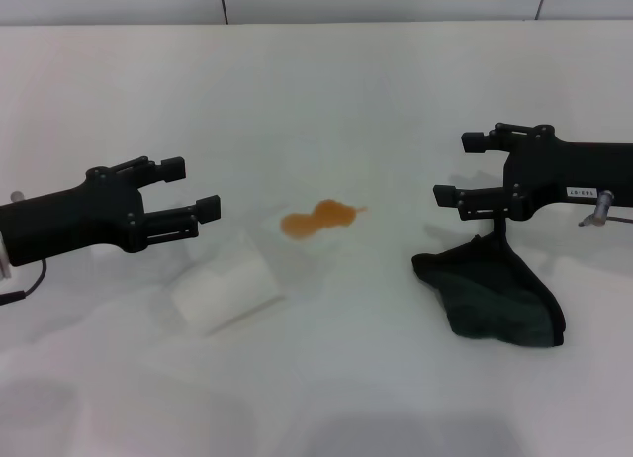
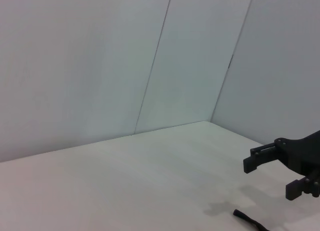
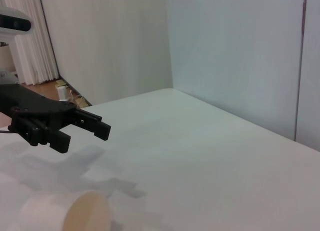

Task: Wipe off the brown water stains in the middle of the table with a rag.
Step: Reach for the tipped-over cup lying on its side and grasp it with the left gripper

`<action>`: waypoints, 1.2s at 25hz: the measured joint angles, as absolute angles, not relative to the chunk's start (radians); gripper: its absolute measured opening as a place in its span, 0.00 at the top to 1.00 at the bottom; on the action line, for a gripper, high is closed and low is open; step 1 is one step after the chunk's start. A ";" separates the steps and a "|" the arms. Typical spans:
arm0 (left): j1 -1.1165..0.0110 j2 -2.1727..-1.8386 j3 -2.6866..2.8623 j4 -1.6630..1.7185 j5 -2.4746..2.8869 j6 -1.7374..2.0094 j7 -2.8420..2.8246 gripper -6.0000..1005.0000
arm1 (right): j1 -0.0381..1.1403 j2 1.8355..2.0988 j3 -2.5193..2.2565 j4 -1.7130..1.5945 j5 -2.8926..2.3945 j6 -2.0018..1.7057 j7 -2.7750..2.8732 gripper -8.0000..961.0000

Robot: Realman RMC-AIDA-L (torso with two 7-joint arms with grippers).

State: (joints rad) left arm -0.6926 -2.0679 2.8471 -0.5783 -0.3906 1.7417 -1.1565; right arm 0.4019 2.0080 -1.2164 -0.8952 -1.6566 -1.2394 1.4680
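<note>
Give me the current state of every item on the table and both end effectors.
Stain: unwiped, orange-brown puddle mid-table.
Rag: crumpled on the table at the robot's right, apart from the stain.
Cup: lying on its side, left of the stain.
Table: white, dry apart from the puddle.
Left end effector: open, holding nothing, above the cup.
Right end effector: open, holding nothing, above the rag.

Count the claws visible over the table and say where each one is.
2. The left claw hovers open on the left, above the tipped white cup. The right claw hovers open on the right, above the rag.
</note>
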 joint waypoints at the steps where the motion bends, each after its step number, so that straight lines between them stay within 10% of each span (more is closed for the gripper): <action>1: -0.693 -2.068 2.847 -0.578 -0.391 1.742 -1.156 0.14 | 0.402 2.008 -1.216 -0.895 -1.657 -1.239 1.468 0.09; 30: -0.824 -2.073 2.848 -0.885 -0.304 1.953 -1.387 0.14 | 0.402 2.008 -1.216 -0.902 -1.657 -1.239 1.468 0.09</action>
